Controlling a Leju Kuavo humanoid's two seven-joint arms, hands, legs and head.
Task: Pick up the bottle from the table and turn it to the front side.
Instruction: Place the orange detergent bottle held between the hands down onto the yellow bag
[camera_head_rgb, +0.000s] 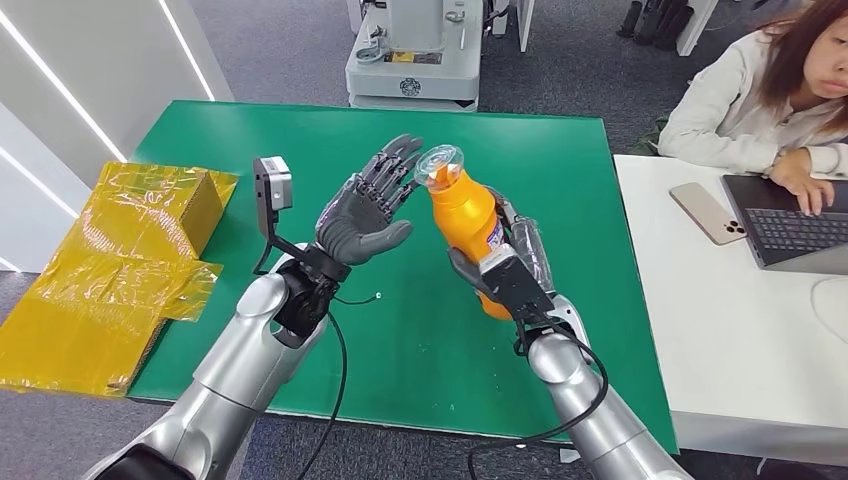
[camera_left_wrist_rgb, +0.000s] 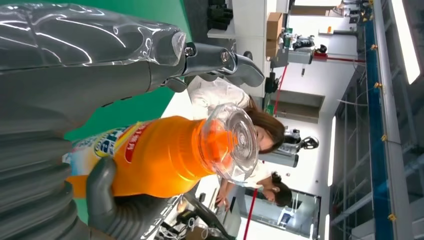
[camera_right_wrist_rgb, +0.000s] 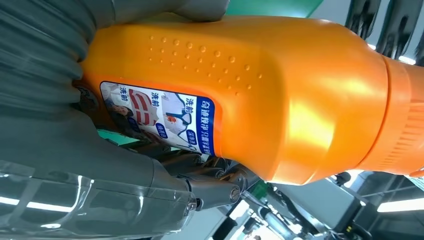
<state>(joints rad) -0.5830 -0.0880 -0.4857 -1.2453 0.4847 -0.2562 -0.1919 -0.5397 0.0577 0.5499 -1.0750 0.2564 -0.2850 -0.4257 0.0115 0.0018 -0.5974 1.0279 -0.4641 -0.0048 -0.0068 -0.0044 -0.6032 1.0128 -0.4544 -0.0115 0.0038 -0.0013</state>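
Just 1 orange bottle (camera_head_rgb: 466, 213) here, gripped around its lower body by the right hand (camera_head_rgb: 500, 278) and lifted off the green table (camera_head_rgb: 560, 180), clear cap (camera_head_rgb: 439, 164) pointing up, dead center of the frame. The left hand (camera_head_rgb: 367, 208) was spread wide holding nothing, fingertips right beside the cap. Lots of bare green all around. 1 yellow-taped cardboard box sat at the left edge, and 1 person (camera_head_rgb: 760, 90) with 1 laptop (camera_head_rgb: 790, 225) and 1 phone (camera_head_rgb: 707, 212) upper right.
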